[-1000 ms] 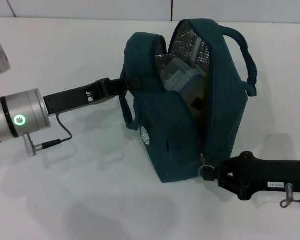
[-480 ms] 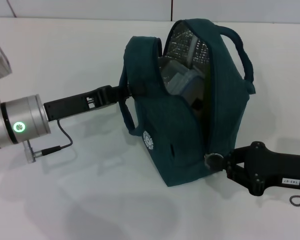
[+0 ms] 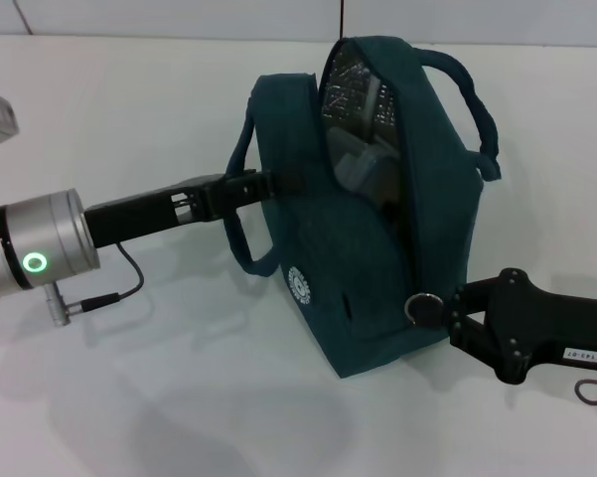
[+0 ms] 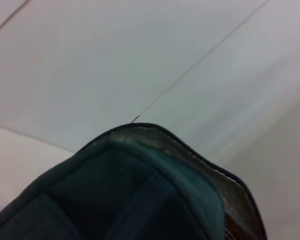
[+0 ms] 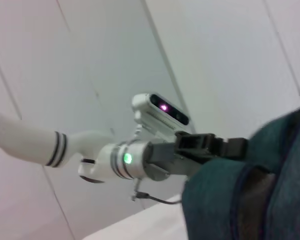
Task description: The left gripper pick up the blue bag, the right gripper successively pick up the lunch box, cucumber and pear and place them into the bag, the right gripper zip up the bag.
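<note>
My left end effector opens against the soft teal-blue fabric bag's side while my right end effector nips its metal ring zipper pull.

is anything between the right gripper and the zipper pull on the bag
Nothing visible: the right gripper is right at the metal ring pull low on the blue bag, while the left gripper opens against the bag's side.

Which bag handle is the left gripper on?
The near-side loop handle of the blue bag; the left gripper is partway down its loop. The other handle arches free on the far side.
</note>
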{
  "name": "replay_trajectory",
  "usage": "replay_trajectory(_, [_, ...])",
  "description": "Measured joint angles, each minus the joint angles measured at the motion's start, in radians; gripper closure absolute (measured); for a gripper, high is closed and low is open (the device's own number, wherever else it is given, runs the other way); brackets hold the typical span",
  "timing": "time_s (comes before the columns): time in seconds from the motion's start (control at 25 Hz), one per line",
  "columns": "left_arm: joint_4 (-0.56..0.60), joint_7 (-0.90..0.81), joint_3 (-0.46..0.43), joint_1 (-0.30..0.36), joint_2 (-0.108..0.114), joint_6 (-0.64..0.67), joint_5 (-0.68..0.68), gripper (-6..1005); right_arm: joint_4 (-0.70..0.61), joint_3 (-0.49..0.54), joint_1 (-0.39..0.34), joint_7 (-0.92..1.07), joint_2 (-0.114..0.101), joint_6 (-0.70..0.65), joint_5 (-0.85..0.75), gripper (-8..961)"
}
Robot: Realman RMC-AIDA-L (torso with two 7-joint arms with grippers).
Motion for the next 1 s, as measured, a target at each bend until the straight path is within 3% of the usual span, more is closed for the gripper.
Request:
replay_trajectory(0.2, [-0.037, 0.140, -0.013, 0.011, 0.004, 0.002, -0.030, 508, -0.004, 0.002, 0.008, -0.038, 0.001, -0.052, 0.011, 936])
replay_trajectory(0.52, [-0.052, 0.301, -0.039, 0.085, 0.000, 0.056, -0.075, 329, 0.004, 0.004, 0.039, -0.065, 0.000, -0.066, 0.039, 935])
replay_trajectory(0.84, [-0.066, 0.416, -0.031, 0.127, -0.002, 0.219, -0.085, 305, 0.004, 0.006, 0.064, -0.069, 0.002, -0.068, 0.040, 935])
replay_trajectory(1.0, [-0.145, 0.524, -0.027, 0.134, -0.003, 0.228, -0.071, 305, -0.001, 0.006, 0.073, -0.080, 0.003, -0.110, 0.074, 935])
